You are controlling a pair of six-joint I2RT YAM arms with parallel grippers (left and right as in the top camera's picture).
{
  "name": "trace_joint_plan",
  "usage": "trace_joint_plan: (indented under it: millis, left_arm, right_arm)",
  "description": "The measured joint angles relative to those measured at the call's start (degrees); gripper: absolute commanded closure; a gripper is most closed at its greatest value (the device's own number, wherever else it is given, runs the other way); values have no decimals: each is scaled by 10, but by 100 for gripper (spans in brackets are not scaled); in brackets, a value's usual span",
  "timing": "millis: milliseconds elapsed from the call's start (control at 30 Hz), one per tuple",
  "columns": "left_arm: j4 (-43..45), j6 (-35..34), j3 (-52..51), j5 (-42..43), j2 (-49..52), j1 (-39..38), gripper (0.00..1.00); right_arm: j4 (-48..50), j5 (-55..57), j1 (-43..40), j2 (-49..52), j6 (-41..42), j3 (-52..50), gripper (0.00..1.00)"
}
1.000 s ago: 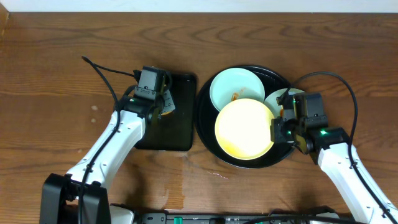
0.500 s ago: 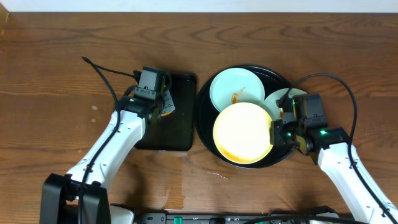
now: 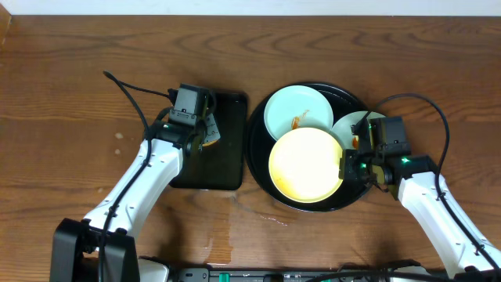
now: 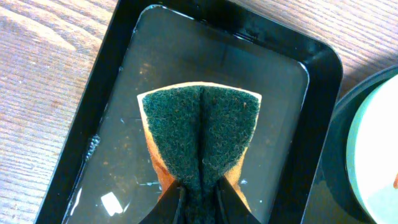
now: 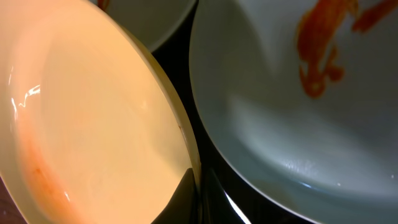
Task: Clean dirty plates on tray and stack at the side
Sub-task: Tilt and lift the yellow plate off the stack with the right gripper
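At centre right of the overhead view, the large round glossy black tray (image 3: 258, 160) carried all three plates. A pale mint-blue plate (image 3: 293, 113) lay at its upper left, and a second mint-blue plate (image 3: 350, 124) at its right was half hidden by your arm. The pale yellow round plate (image 3: 305, 163) overlapped both from the lower middle.

Your right gripper (image 5: 198, 199) was clenched on the yellow plate's right rim, one finger on each face of the edge. The plate appeared tilted up off the tray. A faint orange film (image 5: 37, 168) ran along its inner wall, and an orange sauce smear (image 5: 317, 56) marked the mint plate beside it.

At left of centre, your left gripper (image 4: 200, 205) pinched a folded sponge with a green scouring face and orange body (image 4: 200, 130). It hung over the small rectangular black tray (image 4: 93, 106), which held shallow water (image 4: 273, 99) and sat on the brown wooden table (image 3: 78, 63).

Judged from this layout, the step in hand was presenting the yellow plate for scrubbing, and no plate had yet been stacked at the side. The next move would call for you to lift the yellow plate toward the back with your right gripper, while the sponge stays put. Your right grip would have to hold firm through that lift.
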Motion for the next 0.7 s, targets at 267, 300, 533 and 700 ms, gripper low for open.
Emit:
trace_joint_plan:
  millis: [267, 300, 533, 700]
  left_arm:
    - [-1, 0, 0, 0, 0, 0, 86]
    - [-1, 0, 0, 0, 0, 0, 86]
    - [-1, 0, 0, 0, 0, 0, 85]
    - [-1, 0, 0, 0, 0, 0, 86]
  right_arm:
    - [35, 16, 0, 0, -55, 3, 99]
    - [35, 18, 0, 0, -62, 6, 99]
    - [37, 44, 0, -27, -137, 41, 99]
    - [44, 101, 19, -52, -196, 54, 99]
